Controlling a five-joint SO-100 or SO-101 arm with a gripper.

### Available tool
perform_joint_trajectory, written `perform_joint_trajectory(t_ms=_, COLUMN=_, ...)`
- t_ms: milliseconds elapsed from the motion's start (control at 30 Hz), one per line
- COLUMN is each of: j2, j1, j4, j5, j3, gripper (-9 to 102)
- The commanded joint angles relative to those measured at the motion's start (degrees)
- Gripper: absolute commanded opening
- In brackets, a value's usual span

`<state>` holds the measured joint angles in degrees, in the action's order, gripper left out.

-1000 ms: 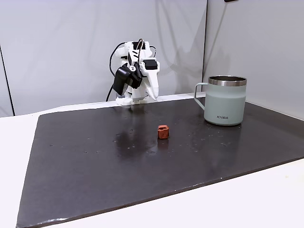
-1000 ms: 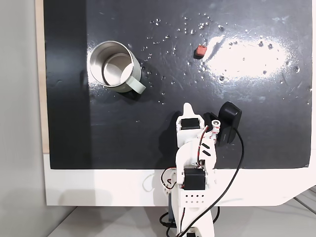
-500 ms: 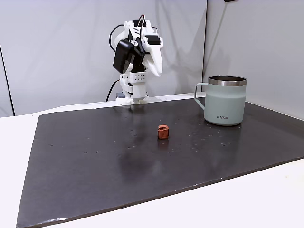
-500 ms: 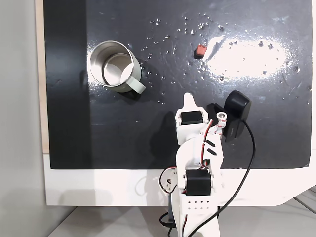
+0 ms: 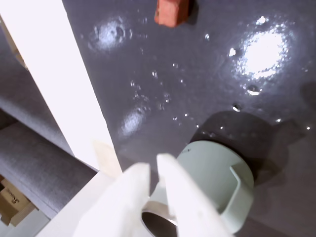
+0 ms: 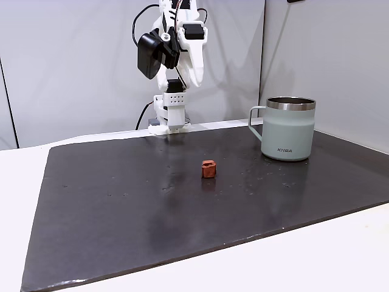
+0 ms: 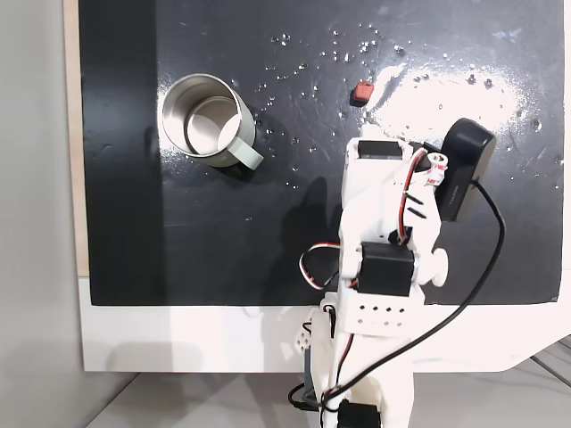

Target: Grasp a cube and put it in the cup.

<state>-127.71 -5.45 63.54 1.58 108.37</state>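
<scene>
The cube (image 6: 208,168) sits flat on the dark mat (image 6: 121,207) of the counter (image 6: 24,182), well apart from the upright cup (image 6: 288,129), whose handle (image 6: 256,115) points left in a fixed view, while the raised gripper (image 5: 154,174) has jaws nearly closed, holding nothing.

My white plastic pincer (image 5: 153,170) looks smooth. The dark bench mat (image 6: 121,207) shines glossy. The pale grey-green matt mug (image 6: 288,131) has a steel rim.

Lab-like bench: dark mat (image 6: 182,207), plain grey wall panels (image 6: 73,61).
</scene>
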Motion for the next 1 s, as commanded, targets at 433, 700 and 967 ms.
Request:
perform_joint_trajectory(t_ms=433, j2=32.08, j1=-2.99, j4=7.21, j5=-3.34, j3=-32.87, gripper=0)
perform_joint_trajectory(t_ms=700, j2=46.85, j1=-2.11, j4=15.82, j5=-3.96, j3=-50.45, gripper=0)
perform_joint_trajectory(t_ms=967, j2=56.87, j1=-1.67, j4=24.7, j5=-3.69, j3=-64.86, gripper=0)
